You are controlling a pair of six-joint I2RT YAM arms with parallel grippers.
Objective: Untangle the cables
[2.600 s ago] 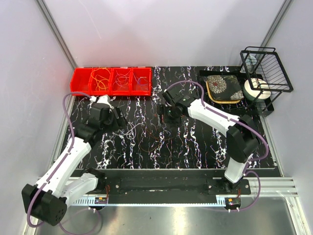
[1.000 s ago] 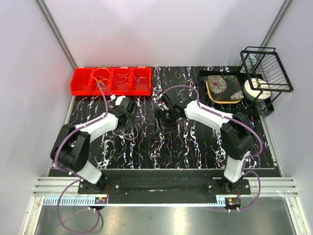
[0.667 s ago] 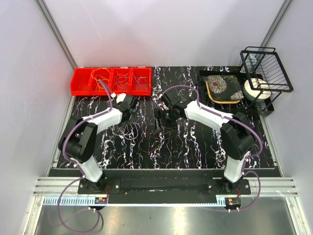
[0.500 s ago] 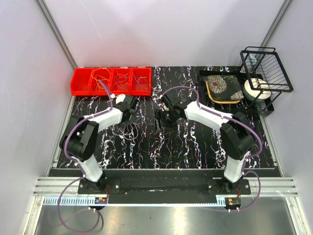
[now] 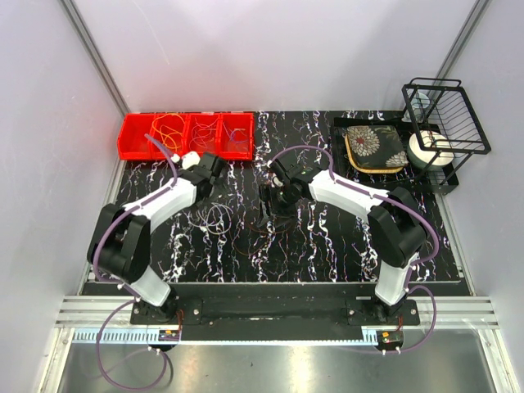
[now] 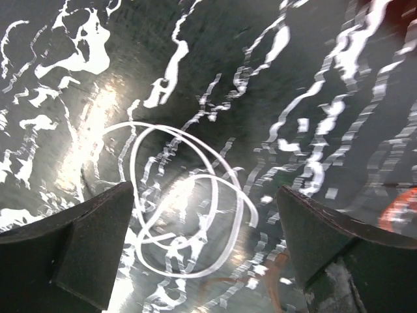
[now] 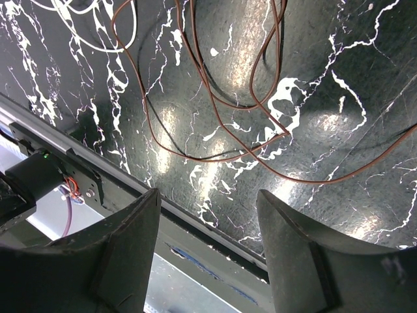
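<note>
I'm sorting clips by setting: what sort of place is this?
Probably a robotics test cell: plain white walls, a left arm and a right arm bolted to a marbled table, a red divided bin holding cables.

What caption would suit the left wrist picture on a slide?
Open left gripper framing a coiled white cable on the black marbled table.

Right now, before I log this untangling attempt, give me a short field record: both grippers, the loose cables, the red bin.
left gripper: open, holding nothing; white cable in its wrist view
right gripper: open, holding nothing; brown cable in its wrist view
white cable: overlapping loops lying on the table
brown cable: loose loops on the table, near the white one
red bin: far left of the table, thin yellow cables inside
</note>
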